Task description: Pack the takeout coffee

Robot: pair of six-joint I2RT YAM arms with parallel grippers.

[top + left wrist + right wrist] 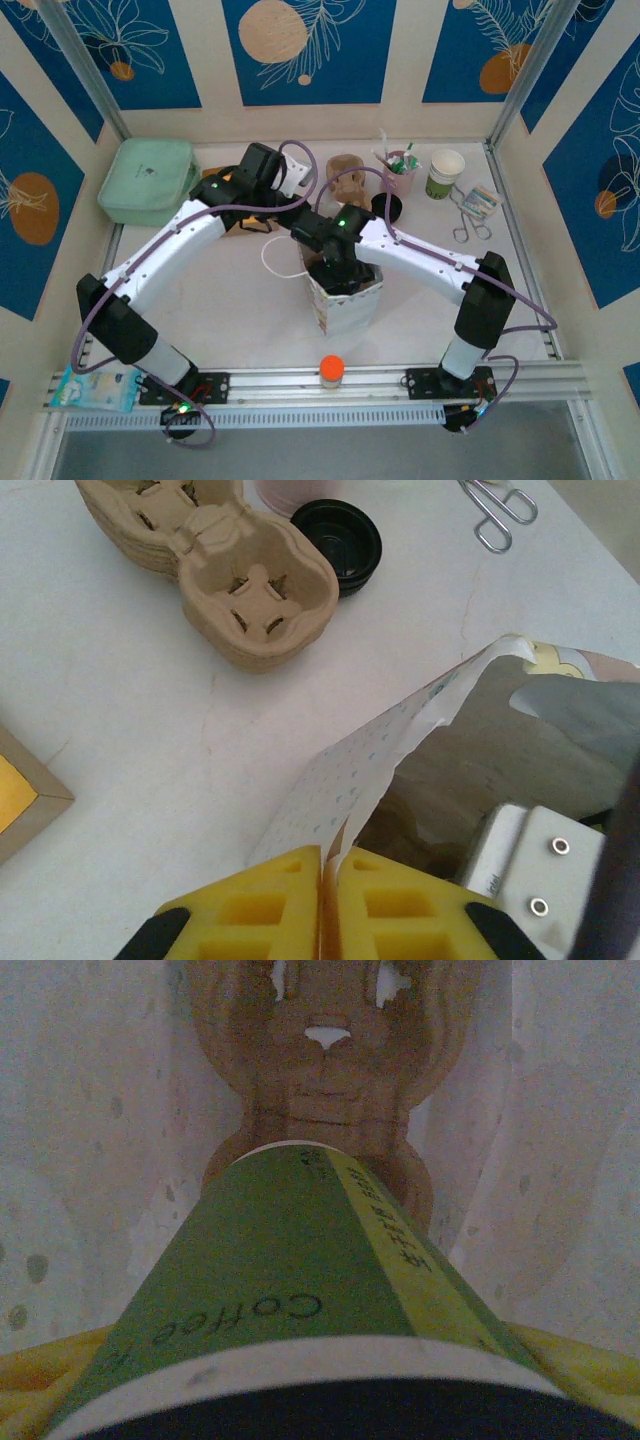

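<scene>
White counter under blue-and-cream wall panels. Nearest, on the front rail, orange-capped bottle (pixel 331 370). Next, paper bag (pixel 347 305), upright and open mid-counter. Left claw (pixel 323 868) pinched narrow on the bag's rim. Right claw (pixel 342 272) down inside the bag, spread wide around takeout coffee (pixel 290 1290), green side and black lid between yellow fingers (pixel 585 1365), brown pulp tray (pixel 320 1070) just past the cup's base. Beyond the bag, pulp cup carrier (pixel 245 595), black round lid (pixel 340 530) beside it. Farthest back, green case (pixel 148 180), pink cup of sticks (pixel 398 172), lidless cup (pixel 445 172)
</scene>
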